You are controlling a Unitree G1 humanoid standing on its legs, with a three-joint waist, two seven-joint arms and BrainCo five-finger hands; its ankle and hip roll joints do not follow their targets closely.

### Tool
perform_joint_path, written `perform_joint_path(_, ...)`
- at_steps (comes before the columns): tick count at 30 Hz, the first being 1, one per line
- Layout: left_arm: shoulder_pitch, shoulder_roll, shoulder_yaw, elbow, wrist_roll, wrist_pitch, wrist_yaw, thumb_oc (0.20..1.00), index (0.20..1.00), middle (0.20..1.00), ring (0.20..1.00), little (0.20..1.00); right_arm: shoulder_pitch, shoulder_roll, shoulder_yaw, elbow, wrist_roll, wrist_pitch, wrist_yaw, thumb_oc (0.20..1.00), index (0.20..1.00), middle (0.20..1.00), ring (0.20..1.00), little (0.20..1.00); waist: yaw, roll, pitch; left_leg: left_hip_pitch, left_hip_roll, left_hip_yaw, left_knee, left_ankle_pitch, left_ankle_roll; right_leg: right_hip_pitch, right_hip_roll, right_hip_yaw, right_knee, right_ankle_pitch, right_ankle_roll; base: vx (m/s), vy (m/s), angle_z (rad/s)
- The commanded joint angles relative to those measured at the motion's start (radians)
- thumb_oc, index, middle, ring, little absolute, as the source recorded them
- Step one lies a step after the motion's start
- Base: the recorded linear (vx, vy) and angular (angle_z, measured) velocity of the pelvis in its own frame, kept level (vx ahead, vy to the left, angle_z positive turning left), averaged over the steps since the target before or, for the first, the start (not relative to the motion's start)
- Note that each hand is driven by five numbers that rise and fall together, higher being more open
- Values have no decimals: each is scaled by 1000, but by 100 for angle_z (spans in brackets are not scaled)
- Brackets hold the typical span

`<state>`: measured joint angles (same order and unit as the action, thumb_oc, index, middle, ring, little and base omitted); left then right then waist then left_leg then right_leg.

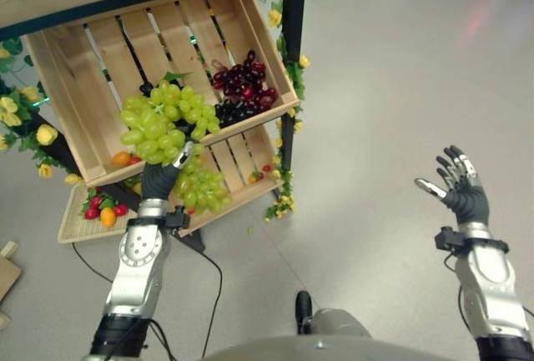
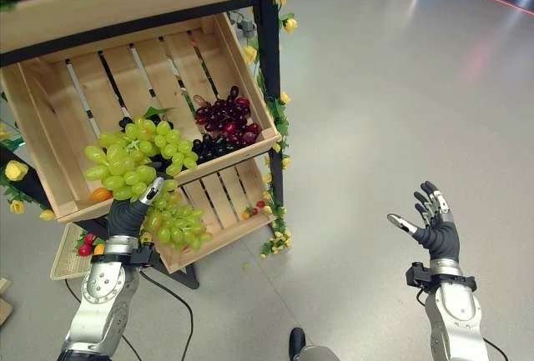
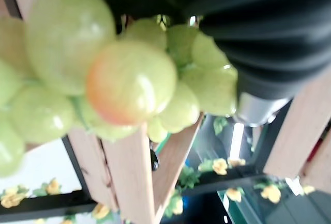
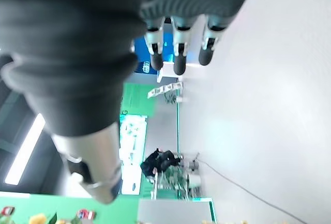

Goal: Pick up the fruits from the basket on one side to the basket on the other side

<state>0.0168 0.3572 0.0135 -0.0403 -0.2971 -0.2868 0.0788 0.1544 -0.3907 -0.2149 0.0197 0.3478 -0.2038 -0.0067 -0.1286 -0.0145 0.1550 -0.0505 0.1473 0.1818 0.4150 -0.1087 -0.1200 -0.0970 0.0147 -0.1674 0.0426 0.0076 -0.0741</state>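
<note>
Green grapes [image 1: 158,123] hang in a bunch from the robot's left hand [image 1: 158,179], whose fingers are closed around them, raised over the near rim of the upper wooden crate [image 1: 71,73] where dark red grapes [image 1: 244,86] lie at its right end. Part of the bunch [image 1: 202,188] hangs in front of the lower crate [image 1: 238,157]. Well to the right, over the grey floor [image 1: 400,69], the right hand [image 1: 460,188] is held up with fingers spread, holding nothing.

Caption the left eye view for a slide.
Left hand lifts green grapes at the upper crate; right hand open over the floor.
</note>
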Motion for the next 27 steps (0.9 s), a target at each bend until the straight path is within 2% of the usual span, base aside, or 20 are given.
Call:
perform_joint_path(1, -44, 38, 47, 3, 0, -33, 36, 200, 200, 200, 200, 200, -45, -9, -5, -43, 25, -61, -26, 1000, 1000, 1000, 1000, 1000, 11, -44, -14, -35, -86, -85, 16, 72, 22, 143, -29, 31, -66, -91, 108, 107, 82, -32)
perform_joint_path(2, -39, 43, 55, -10, 4, -35, 40, 200, 200, 200, 200, 200, -43, -10, -9, -38, 25, -64, -27, 1000, 1000, 1000, 1000, 1000, 14, -43, -28, -32, -49, -76, -171, 41, 38, 144, -42, 20, -68, -89, 134, 126, 80, -16)
perform_joint_path(3, -39, 42, 55, -10, 4, -35, 40, 200, 200, 200, 200, 200, -43, -10, -9, -38, 25, -65, -27, 1000, 1000, 1000, 1000, 1000, 15, -44, -29, -26, -52, -75, -184, 46, 38, 145, -44, 20, -68, -90, 135, 183, 143, 8)
perform_joint_path(4, -40, 53, 53, -33, 20, -41, 58, 200, 200, 200, 200, 200, -56, -20, -9, -21, 9, -74, -48, 1000, 1000, 1000, 1000, 1000, 35, -41, -28, -7, -70, -102, -246, 40, 37, 150, -59, 18, -25, -104, 154, 91, 76, 19)
perform_joint_path(5, -41, 53, 53, -34, 21, -40, 59, 200, 200, 200, 200, 200, -58, -20, -9, -20, 8, -75, -49, 1000, 1000, 1000, 1000, 1000, 35, -42, -27, -10, -72, -102, -244, 43, 38, 148, -61, 18, -23, -102, 154, 92, 145, 3)
perform_joint_path(6, -50, 68, 62, -63, 19, -34, 55, 200, 200, 200, 200, 200, -44, -20, 0, -23, -7, -51, -42, 1000, 1000, 1000, 1000, 1000, 55, -43, -10, -35, -93, -169, -248, 67, 26, 146, -66, 24, -1, -105, 154, -1, 73, -11)
perform_joint_path(7, -51, 68, 62, -62, 18, -34, 55, 200, 200, 200, 200, 200, -45, -20, 0, -24, -8, -50, -42, 1000, 1000, 1000, 1000, 1000, 54, -43, -9, -33, -94, -170, -251, 67, 26, 146, -66, 24, 1, -107, 155, 68, 174, -20)
perform_joint_path(8, -60, 69, 77, -88, 0, -43, 51, 200, 200, 200, 200, 200, -59, -6, 10, -2, 3, -54, -44, 1000, 1000, 1000, 1000, 1000, 60, -33, -23, -3, -114, -192, -285, 46, 37, 147, -66, 22, -6, -106, 155, 63, 106, -24)
perform_joint_path(14, -16, 83, 95, -197, -23, -26, 13, 200, 200, 200, 200, 200, -51, 6, 20, 13, -10, -35, -25, 1000, 1000, 1000, 1000, 1000, 75, -31, -62, 52, -129, -188, -358, 46, 73, 167, -71, 29, -24, -108, 155, 88, 98, -7)
perform_joint_path(27, 52, 80, 94, -371, -88, -5, -40, 200, 200, 200, 200, 200, -28, 7, 14, 6, -25, -25, -19, 1000, 1000, 1000, 1000, 1000, 94, -40, -78, 76, -138, -208, -389, 42, 87, 189, -78, 1, -42, -114, 162, 21, 29, 3)
